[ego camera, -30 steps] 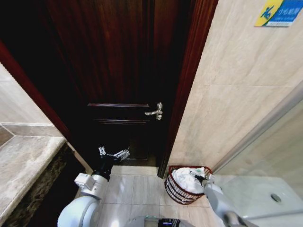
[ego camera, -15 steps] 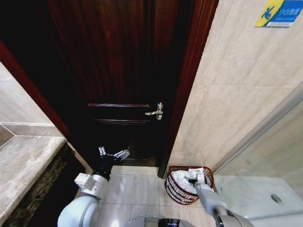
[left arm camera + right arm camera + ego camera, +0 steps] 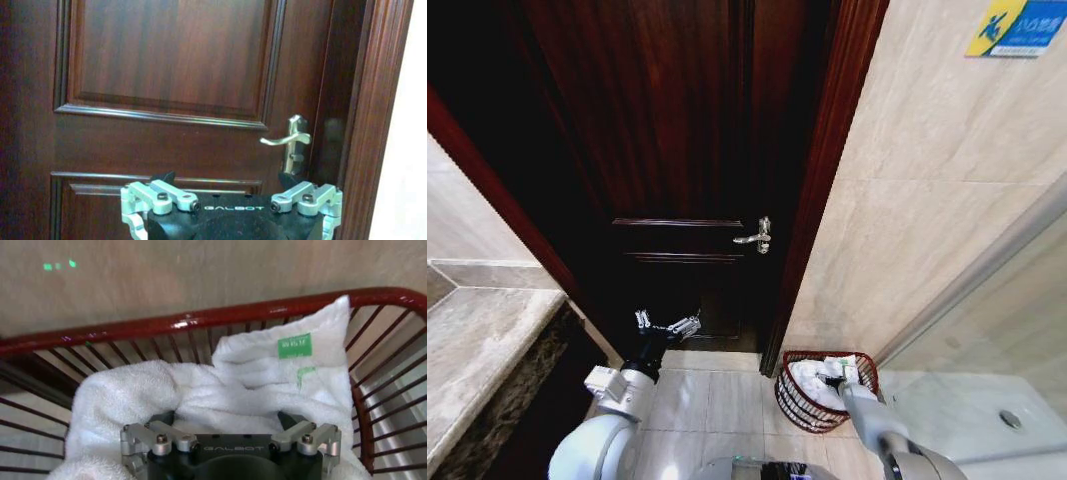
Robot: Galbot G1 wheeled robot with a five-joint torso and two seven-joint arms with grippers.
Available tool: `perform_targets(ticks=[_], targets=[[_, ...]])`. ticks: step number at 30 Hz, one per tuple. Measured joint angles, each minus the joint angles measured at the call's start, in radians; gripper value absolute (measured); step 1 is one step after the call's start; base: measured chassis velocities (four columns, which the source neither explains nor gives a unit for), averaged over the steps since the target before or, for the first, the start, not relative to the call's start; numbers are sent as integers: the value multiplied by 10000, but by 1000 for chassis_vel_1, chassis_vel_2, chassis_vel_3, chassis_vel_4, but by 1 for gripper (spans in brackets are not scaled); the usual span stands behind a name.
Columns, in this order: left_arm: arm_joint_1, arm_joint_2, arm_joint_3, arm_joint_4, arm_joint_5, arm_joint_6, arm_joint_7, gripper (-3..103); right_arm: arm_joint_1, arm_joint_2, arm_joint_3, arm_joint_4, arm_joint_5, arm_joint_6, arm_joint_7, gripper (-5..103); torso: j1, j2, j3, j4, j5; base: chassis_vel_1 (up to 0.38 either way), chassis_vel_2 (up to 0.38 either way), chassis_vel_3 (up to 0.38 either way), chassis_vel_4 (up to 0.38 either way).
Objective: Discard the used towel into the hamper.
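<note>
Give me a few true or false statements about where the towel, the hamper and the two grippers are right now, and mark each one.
1. The white towel lies inside the hamper. True.
2. The right gripper is over the hamper. True.
3. The hamper stands left of the door. False: it stands to its right, against the tiled wall.
4. The left gripper grips the door handle. False: it hangs open below it.

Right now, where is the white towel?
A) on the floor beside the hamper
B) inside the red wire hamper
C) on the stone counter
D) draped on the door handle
B: the towel lies bunched inside the hamper, its rim ringing it, with the right gripper over it.
</note>
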Motion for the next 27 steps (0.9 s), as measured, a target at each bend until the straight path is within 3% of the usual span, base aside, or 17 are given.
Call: perform_targets(ticks=[4,6,9,17,20,21,23,25,27], targets=[[0,0,1,0,0,0,0,100,-500,175,-118,931,-210,-3,238,100,0,0,0,1,8,0,0,0,0],[0,1,1,0,0,0,0,100,-1014,371,-122,1563,-1973,1096,638,100,0,0,0,1,4,0,0,0,0],[0,0,0,0,0,0,0,100,-1635,517,-87,2256,-3549,2308,1165,100,-1,0,0,3,8,0,0,0,0],[0,1,0,0,0,0,0,100,-2143,211,-30,2909,-4230,2943,1136,100,-2,0,-1,1,2,0,0,0,0],[0,1,0,0,0,0,0,100,-2090,-53,-80,2754,-2612,2788,780,100,-1,0,0,2,3,0,0,0,0],[0,1,0,0,0,0,0,100,-2090,-53,-80,2754,-2612,2788,780,100,-1,0,0,2,3,0,0,0,0],[0,0,0,0,0,0,0,100,-2351,-225,-227,3298,-1113,2693,408,100,-1,0,0,3,7,0,0,0,0],[0,0,0,0,0,0,0,100,-2480,-287,-271,3555,-676,2725,337,100,-1,0,0,3,8,0,0,0,0],[0,0,0,0,0,0,0,100,-3112,-483,-390,4769,884,2390,79,100,-1,0,0,1,3,0,0,0,0]])
